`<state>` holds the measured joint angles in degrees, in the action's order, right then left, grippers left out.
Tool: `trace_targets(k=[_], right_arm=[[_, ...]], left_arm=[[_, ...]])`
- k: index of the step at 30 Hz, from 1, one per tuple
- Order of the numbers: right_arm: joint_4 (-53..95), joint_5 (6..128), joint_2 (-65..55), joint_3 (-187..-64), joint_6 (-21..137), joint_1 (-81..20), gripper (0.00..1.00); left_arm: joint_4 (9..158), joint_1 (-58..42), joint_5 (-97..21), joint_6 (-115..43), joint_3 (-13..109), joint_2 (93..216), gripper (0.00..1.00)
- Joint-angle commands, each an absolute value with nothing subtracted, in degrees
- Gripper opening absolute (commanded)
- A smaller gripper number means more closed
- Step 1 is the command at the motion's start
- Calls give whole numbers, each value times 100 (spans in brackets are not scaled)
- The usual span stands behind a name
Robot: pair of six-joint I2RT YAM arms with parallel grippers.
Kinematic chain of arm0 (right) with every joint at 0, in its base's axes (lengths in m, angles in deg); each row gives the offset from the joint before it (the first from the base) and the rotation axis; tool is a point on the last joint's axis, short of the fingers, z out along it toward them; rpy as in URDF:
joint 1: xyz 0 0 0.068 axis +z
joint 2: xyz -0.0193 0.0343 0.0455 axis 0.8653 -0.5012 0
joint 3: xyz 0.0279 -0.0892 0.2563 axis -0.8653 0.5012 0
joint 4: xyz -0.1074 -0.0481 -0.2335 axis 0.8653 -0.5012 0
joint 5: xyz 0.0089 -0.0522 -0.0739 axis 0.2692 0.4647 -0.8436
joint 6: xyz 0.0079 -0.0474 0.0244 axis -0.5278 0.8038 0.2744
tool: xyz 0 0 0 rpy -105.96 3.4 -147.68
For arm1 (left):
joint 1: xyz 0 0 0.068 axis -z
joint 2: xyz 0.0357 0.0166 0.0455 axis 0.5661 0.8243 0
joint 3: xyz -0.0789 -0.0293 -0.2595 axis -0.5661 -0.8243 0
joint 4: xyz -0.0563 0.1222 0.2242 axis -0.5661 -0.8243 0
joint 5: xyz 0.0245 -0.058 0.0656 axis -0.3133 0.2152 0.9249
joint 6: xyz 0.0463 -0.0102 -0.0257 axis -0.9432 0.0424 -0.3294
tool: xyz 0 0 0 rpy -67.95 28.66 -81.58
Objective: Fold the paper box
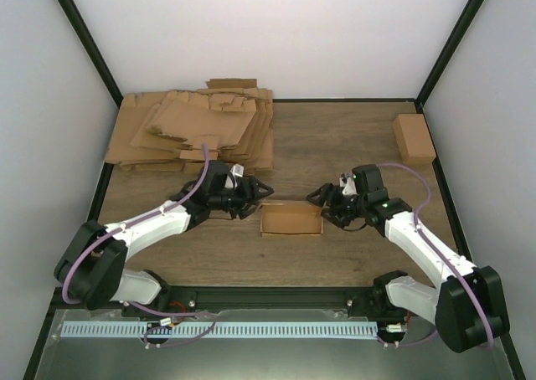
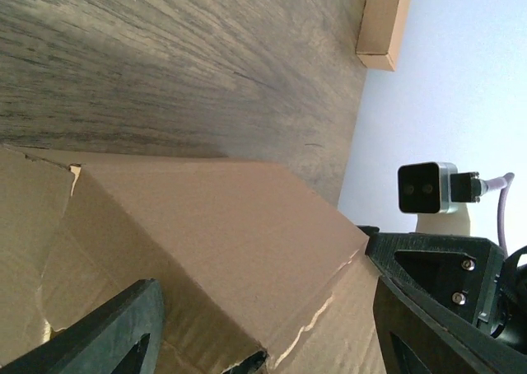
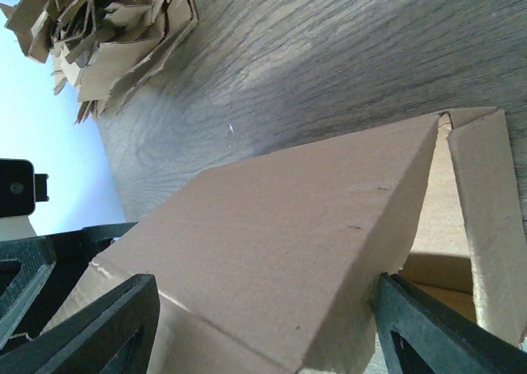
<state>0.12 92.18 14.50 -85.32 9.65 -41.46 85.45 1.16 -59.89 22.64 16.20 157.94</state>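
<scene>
**A:** The half-formed brown cardboard paper box (image 1: 291,220) sits on the wooden bench (image 1: 352,259), right between both arms. Its long axis runs from one end effector to the other.

**B:** The left end effector (image 1: 261,197) has its fingers spread at the near end, and the right end effector (image 1: 321,206) is spread at the opposite end. Both are equally near, and neither looks clamped.

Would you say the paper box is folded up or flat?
Folded up: the paper box shows raised walls around an open top.
</scene>
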Motion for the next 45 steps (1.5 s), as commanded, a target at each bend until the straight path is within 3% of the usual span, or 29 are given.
trace_targets(k=[1,15,27,33,35,39,45], right_arm=[[-78,9012,1564,-8514,1173,-4147,74],[-419,8394,1970,-8084,1811,-4151,64],[-756,7903,2007,-8315,2161,-4137,59],[-657,8057,1926,-8278,2155,-4136,58],[-630,8088,1920,-8308,2152,-4137,58],[-577,8202,1884,-8446,2098,-4127,63],[-577,8468,1714,-8882,1948,-4046,71]], left_arm=[[8528,255,-5894,2175,1589,15847,72],[8164,337,-5428,1722,909,15545,57],[7409,349,-5086,1195,1104,15208,54],[7740,349,-5329,1387,1130,15242,42],[7789,349,-5356,1452,1178,15259,45],[7955,354,-5438,1689,1249,15287,71],[8354,560,-5651,2036,1373,15359,80]])
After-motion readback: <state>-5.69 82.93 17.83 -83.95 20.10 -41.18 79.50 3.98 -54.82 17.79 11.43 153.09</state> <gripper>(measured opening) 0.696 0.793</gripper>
